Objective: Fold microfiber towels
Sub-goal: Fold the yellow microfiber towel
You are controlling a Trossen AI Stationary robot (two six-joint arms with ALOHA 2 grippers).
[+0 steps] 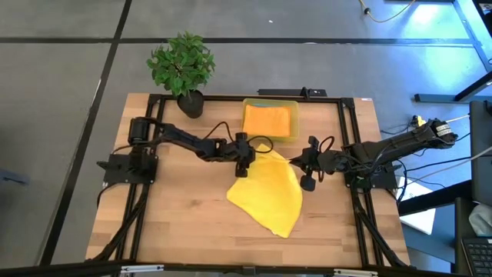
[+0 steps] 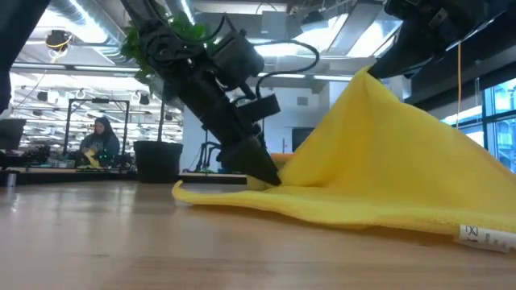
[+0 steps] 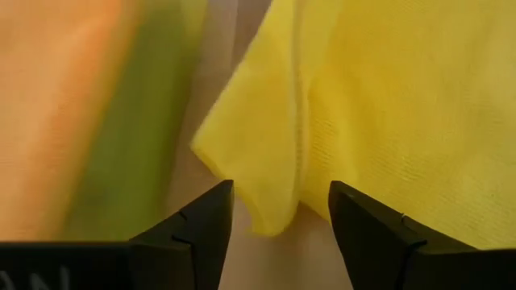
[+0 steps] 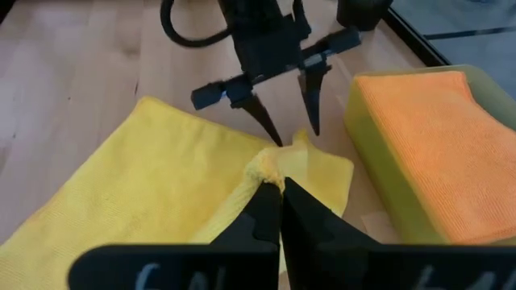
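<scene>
Pinching the yellow towel (image 4: 153,169) by a raised fold, the right gripper (image 4: 280,193) lifts it off the table (image 1: 177,223); the left gripper (image 4: 292,121), fingers apart, straddles the towel's corner beside the bin (image 1: 270,121).

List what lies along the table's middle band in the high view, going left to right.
Left arm's base → left gripper, fingers open at the towel's corner → yellow towel → right gripper, shut on the towel's raised edge → right arm's base.
</scene>
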